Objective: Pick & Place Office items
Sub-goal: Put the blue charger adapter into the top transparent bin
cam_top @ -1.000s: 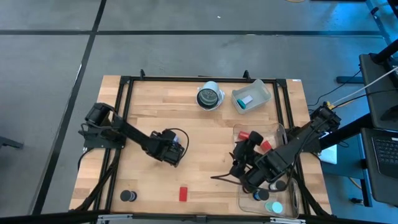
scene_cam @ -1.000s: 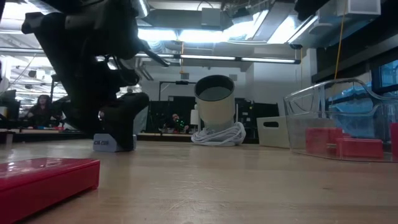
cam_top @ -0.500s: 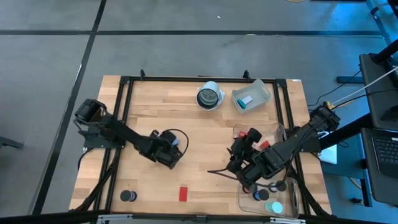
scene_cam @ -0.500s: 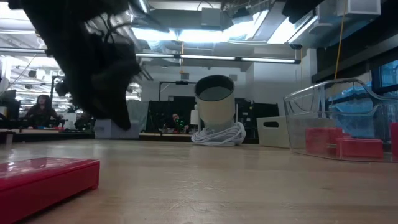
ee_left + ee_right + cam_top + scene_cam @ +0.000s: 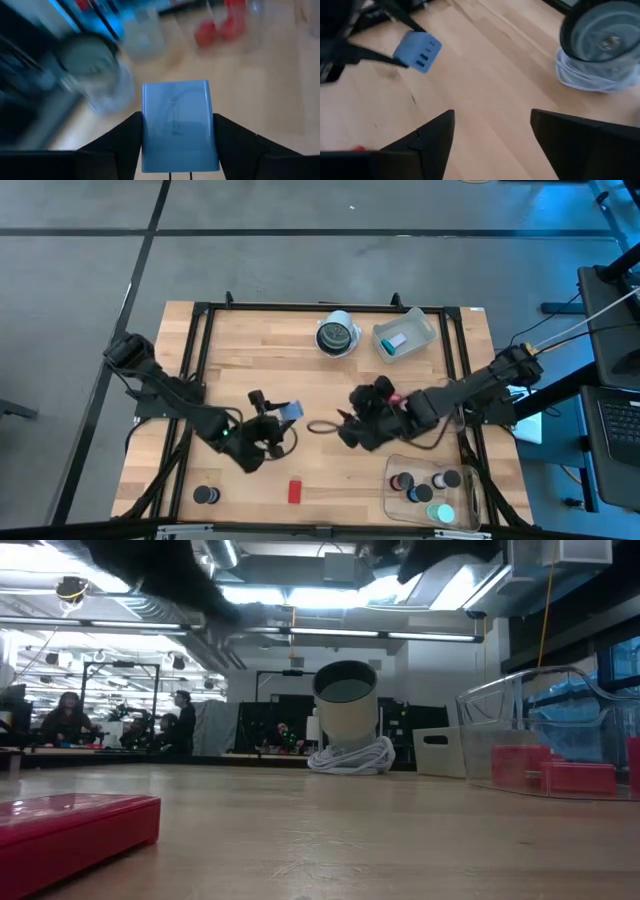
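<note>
High view: left tool [image 5: 278, 418] was clamped on a pale blue block [image 5: 291, 411] above mid-desk [image 5: 330, 380], seen between its fingers [image 5: 125, 137] in the left wrist view. Right tool [image 5: 345, 425] stood wide and empty near it. Red block [image 5: 295, 491] and black disc [image 5: 205, 495] lay by the near edge.

No readable text, label, brand or number in any view. The pale blue block [image 5: 178, 125] shows faint marks on its face, too blurred to read. Signs in the room beyond the worktop [image 5: 400, 830] are illegible.
</note>
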You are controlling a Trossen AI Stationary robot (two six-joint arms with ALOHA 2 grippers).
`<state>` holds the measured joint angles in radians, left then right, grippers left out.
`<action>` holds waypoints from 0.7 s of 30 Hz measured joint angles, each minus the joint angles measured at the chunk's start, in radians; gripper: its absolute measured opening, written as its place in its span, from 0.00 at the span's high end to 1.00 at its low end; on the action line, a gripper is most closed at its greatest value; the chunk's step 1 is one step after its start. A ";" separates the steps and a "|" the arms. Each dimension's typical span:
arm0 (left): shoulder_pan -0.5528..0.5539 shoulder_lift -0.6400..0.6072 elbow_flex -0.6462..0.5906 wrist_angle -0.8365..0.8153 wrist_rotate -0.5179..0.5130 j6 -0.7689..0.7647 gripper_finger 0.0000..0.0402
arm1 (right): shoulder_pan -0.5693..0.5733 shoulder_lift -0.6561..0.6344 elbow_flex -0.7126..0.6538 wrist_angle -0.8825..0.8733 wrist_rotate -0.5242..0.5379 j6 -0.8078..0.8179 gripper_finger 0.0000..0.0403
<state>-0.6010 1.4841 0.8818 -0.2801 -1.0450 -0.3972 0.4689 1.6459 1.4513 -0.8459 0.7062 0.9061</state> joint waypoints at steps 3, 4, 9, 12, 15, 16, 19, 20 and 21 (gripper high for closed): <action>-0.037 0.000 0.000 0.115 -0.149 0.185 0.48 | -0.052 0.000 0.000 0.076 -0.071 -0.052 0.29; -0.047 0.000 0.000 0.154 -0.196 0.245 0.48 | -0.070 0.000 0.000 0.107 -0.094 -0.070 0.27; -0.058 0.000 0.000 0.345 -0.277 0.495 0.48 | -0.144 0.000 0.000 0.293 -0.183 -0.148 0.22; -0.042 0.000 0.000 0.430 -0.280 0.593 0.48 | -0.175 0.000 0.000 0.401 -0.237 -0.190 0.21; -0.021 0.000 0.000 0.497 -0.281 0.667 0.47 | -0.191 0.003 0.000 0.469 -0.263 -0.219 0.21; -0.014 0.000 0.000 0.517 -0.280 0.692 0.47 | -0.195 0.005 0.000 0.482 -0.270 -0.228 0.21; 0.008 0.000 0.000 0.576 -0.278 0.761 0.47 | -0.200 0.009 -0.001 0.499 -0.281 -0.239 0.22; 0.015 0.000 0.000 0.595 -0.271 0.779 0.47 | -0.200 0.012 -0.001 0.511 -0.280 -0.239 0.22; 0.021 0.000 0.000 0.615 -0.262 0.800 0.47 | -0.200 0.014 -0.001 0.514 -0.281 -0.240 0.22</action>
<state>-0.5798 1.4845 0.8818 0.3353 -1.3068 0.4032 0.2688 1.6602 1.4506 -0.3316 0.4256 0.6660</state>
